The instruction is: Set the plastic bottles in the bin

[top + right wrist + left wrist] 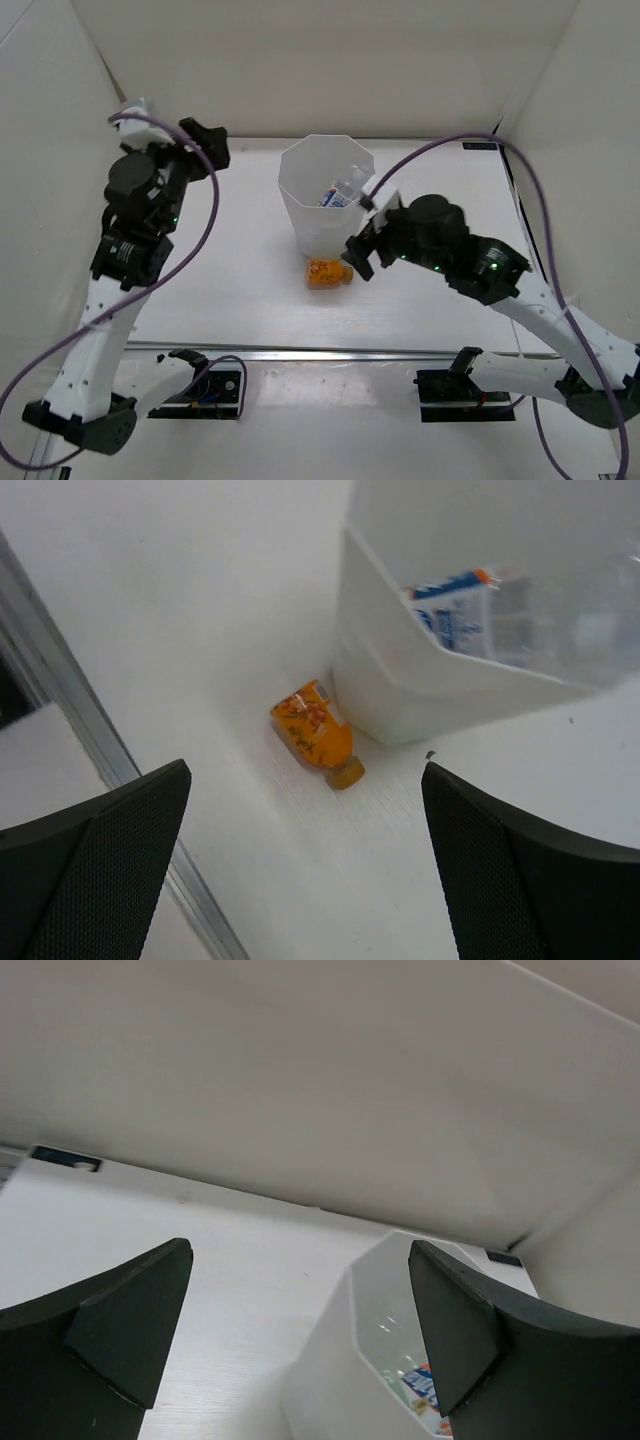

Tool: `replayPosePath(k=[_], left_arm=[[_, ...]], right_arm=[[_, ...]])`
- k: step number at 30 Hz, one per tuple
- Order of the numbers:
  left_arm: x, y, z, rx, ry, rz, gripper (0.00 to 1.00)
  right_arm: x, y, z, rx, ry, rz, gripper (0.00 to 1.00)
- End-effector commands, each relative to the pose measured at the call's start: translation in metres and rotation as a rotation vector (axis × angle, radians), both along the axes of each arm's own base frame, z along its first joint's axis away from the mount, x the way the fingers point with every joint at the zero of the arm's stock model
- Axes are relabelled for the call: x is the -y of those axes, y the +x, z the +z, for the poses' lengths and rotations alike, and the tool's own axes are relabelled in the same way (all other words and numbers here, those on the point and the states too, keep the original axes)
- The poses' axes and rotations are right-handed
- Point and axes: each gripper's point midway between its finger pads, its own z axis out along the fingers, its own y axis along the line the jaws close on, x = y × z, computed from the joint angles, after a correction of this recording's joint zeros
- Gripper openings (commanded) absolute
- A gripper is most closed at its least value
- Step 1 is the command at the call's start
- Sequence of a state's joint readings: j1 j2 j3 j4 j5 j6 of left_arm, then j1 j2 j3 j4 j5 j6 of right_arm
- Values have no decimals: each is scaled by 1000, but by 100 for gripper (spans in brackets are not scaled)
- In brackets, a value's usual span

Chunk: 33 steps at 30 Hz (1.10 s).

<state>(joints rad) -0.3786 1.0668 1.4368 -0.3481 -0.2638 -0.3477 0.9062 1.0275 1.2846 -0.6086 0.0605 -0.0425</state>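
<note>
The bin, tall, white and translucent, stands mid-table. Inside it lies a clear bottle with a blue label, also visible through the rim in the left wrist view and the right wrist view. An orange bottle lies on its side on the table against the bin's near foot. My right gripper hovers open just right of it, and the orange bottle shows ahead between its fingers. My left gripper is raised at the back left, open and empty, facing the bin.
White enclosure walls stand on the left, back and right. A metal rail runs along the near table edge and shows in the right wrist view. A small black tab sits at the back right wall.
</note>
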Motion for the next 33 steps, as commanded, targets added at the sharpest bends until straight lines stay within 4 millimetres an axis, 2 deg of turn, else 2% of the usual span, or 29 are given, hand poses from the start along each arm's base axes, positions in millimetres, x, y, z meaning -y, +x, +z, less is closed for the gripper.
replayPosePath(k=[1, 2, 7, 8, 9, 11, 13, 15, 16, 18, 21, 22, 23, 24, 26, 27, 28, 33], left_arm=[[-42, -2, -42, -106, 34, 164, 100], [-47, -4, -48, -124, 19, 185, 100], [-65, -11, -75, -212, 28, 227, 100], [-71, -14, -74, -211, 26, 240, 100], [-71, -15, -83, -239, 36, 241, 100], [-78, -16, -88, -257, 38, 258, 100], [-82, -18, -101, -302, 63, 262, 100], [-85, -23, -104, -317, 65, 265, 100], [-89, -25, -114, -353, 74, 277, 100], [-91, -28, -119, -377, 79, 277, 100], [-89, -33, -129, -420, 80, 268, 100], [-88, -37, -130, -426, 79, 254, 100], [-84, -38, -132, -438, 65, 237, 100], [-81, -41, -137, -461, 56, 226, 100], [-78, -46, -145, -487, 43, 207, 100], [-76, -48, -147, -500, 29, 202, 100], [-76, -51, -156, -531, 37, 202, 100], [-78, -61, -157, -537, 30, 205, 100]], right_arm=[[-27, 6, -13, 205, -191, 104, 100], [-43, 0, -26, 218, -221, 142, 100], [-68, -8, -84, 247, -317, 185, 100], [-70, -5, -97, 249, -341, 183, 100], [-76, -4, -103, 260, -336, 179, 100], [-74, 3, -131, 259, -401, 153, 100], [-78, 12, -148, 280, -420, 123, 100], [-87, 18, -149, 309, -401, 111, 100], [-91, 20, -157, 313, -421, 120, 100], [-99, 24, -169, 296, -430, 136, 100], [-112, 30, -173, 287, -409, 130, 100], [-115, 30, -187, 264, -423, 139, 100], [-120, 31, -188, 254, -413, 132, 100], [-119, 34, -204, 229, -442, 126, 100], [-124, 40, -206, 219, -440, 112, 100], [-121, 45, -215, 198, -454, 97, 100], [-117, 50, -215, 195, -455, 83, 100], [-103, 72, -223, 157, -456, 0, 100]])
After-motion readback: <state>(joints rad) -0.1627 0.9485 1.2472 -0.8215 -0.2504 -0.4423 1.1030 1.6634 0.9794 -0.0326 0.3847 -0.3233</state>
